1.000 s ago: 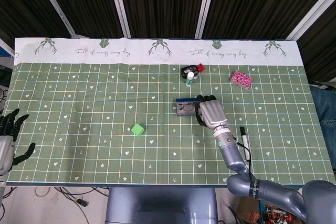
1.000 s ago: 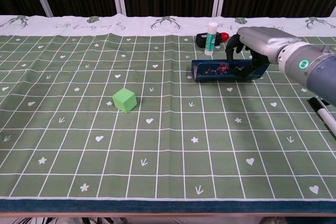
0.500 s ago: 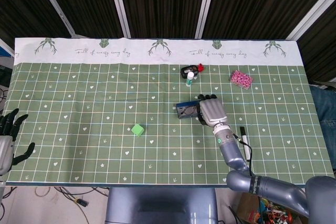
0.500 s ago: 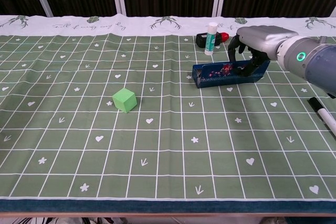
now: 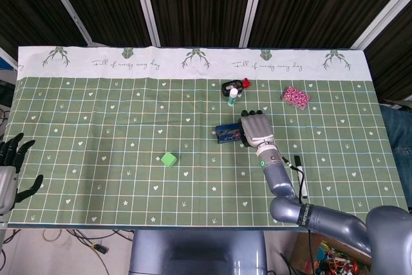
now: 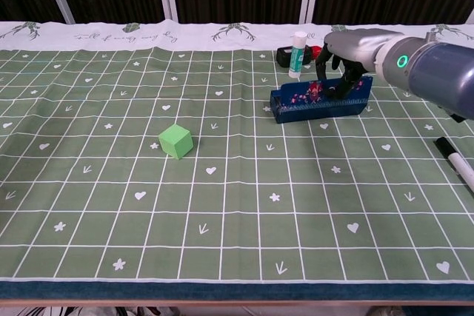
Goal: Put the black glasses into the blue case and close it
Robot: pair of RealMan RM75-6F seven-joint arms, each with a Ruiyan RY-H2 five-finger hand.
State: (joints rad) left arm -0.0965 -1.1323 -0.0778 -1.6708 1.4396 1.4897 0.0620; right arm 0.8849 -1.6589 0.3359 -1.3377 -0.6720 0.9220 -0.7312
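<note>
Right of the table's centre lies the long blue floral glasses case (image 6: 320, 101), its long axis across the table; the silver right hand (image 6: 348, 53) curls dark fingers (image 6: 331, 72) over its top, seemingly gripping it; glasses unseen, probably inside; head view alone shows the left hand (image 5: 11, 165), fingers spread, cut off at the edge.

Odds and ends lie scattered across a table (image 5: 96, 159) covered in a green grid-patterned cloth.

A green cube (image 5: 168, 159) sits alone on the left-centre of the cloth; a white glue stick (image 5: 233, 96) stands upright near the far white border, just beside a black-and-red object (image 5: 235, 85). A pink beaded item (image 5: 295, 97) lies further right, and a black-and-white marker (image 5: 300, 174) rests near the right edge.
</note>
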